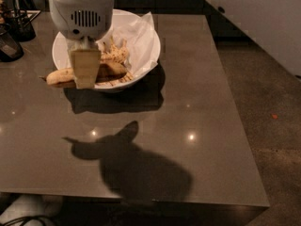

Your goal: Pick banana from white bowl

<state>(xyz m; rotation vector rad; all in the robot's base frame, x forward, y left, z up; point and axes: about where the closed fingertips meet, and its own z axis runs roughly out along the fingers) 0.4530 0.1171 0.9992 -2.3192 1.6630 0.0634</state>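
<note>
My gripper [86,70] pinches the banana [57,76] over the bowl [60,55] rim; next I must lift it straight clear.

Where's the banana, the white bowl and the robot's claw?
banana [57,76], camera view, its yellow left half
white bowl [149,60], camera view, its right wall
claw [86,81], camera view, between fingertips, over the bowl's front

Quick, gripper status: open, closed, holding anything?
Gripper: closed on the banana, over the near left edge of the white bowl.
</note>
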